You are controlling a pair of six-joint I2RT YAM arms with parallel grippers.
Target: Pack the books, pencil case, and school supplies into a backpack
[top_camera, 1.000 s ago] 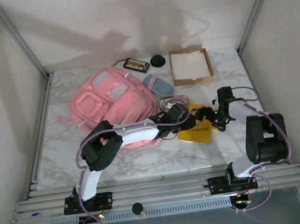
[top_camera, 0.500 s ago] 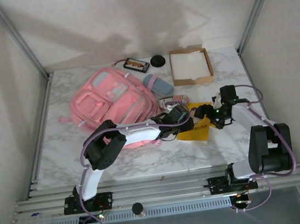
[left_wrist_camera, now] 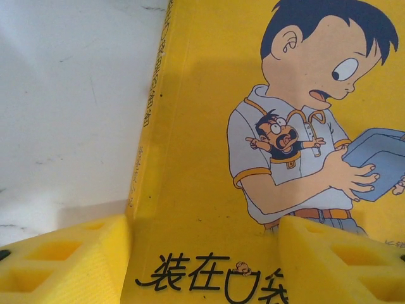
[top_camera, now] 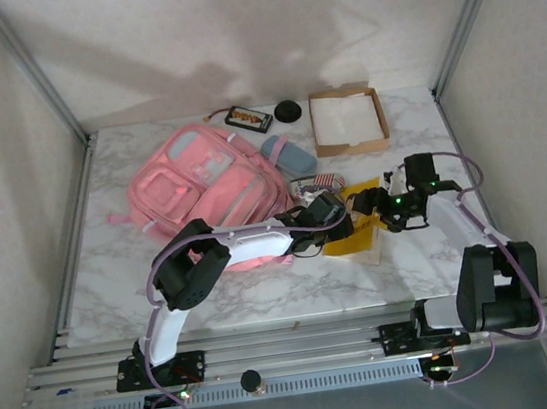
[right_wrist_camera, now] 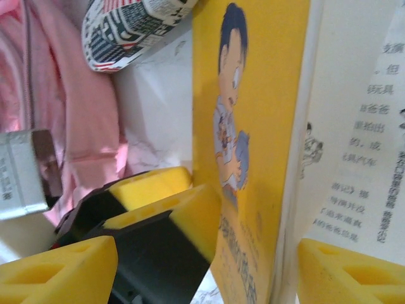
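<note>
**Tipping the yellow book open**

Raising the yellow book's cover side from lying flat a second ago to a tilt, printed pages spread below, just off the 4 o'clock corner of the backpack (top_camera: 200, 184) and not yet inside it. Propping the cover from 9 o'clock with the left tool (top_camera: 346, 217), foam fingers (left_wrist_camera: 63, 263) spread and released, pressing flat against the cartoon face rather than pinching anything. Bringing the right tool (top_camera: 384, 212) in from 3 o'clock, straddling the book's free edge. Narrowing its jaws over the last second, yet leaving a plain gap on the cover side, so not grasping as yet. Judging this as a handover in the making: lifting the cover side looks like readying the book for sliding edge-first into the bag.

Handling a thin, glossy paperback here: bright yellow card cover, pale printed pages fanning slightly on the side facing the right tool, probably bending if squeezed near the loose edge. Crowding it at 11 o'clock, a soft newsprint-patterned pouch (right_wrist_camera: 133, 31). Lying slack at 10 o'clock, the backpack's pink fabric with pale panels. Working over a marble-patterned worktop (top_camera: 265, 291), hard and smooth, probably offering little friction to a book falling open. Leaving the small black case (top_camera: 248, 119) waiting at 1 o'clock of the backpack.
</note>
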